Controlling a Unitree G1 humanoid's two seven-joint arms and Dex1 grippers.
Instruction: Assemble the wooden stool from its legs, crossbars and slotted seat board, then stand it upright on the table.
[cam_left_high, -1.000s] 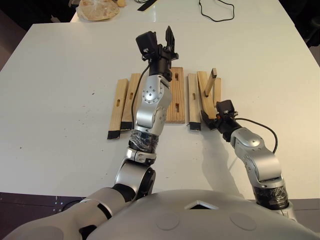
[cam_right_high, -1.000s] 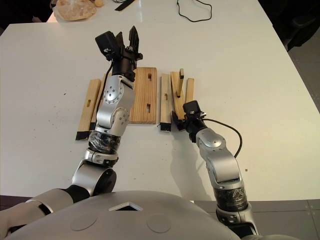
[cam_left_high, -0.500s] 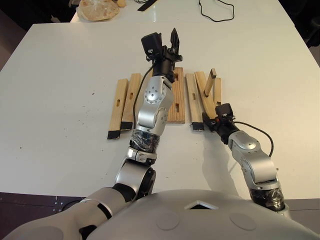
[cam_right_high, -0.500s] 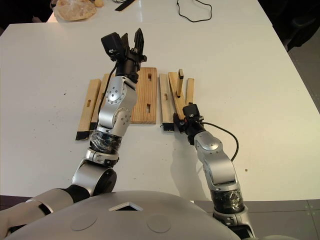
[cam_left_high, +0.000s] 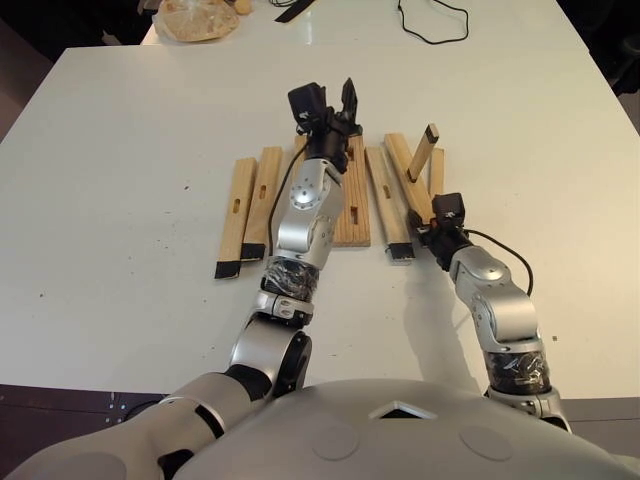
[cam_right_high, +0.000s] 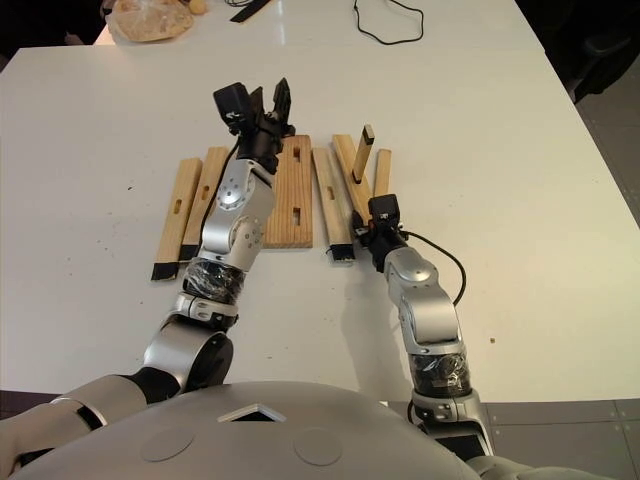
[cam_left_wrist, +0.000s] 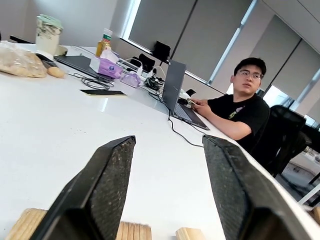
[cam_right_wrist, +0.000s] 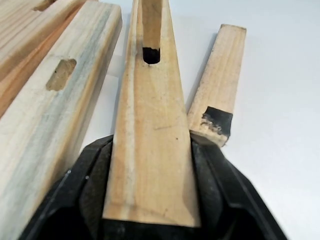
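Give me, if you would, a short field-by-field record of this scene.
Left gripper: open, above the seat board's far end
Right gripper: shut on held leg's near end
Held leg: slotted, right of the board
Crossbar: set in held leg's slot, tilting upward
Seat board: flat on the table
Left legs: two, side by side
Right leg: between board and held leg
Stool: unassembled
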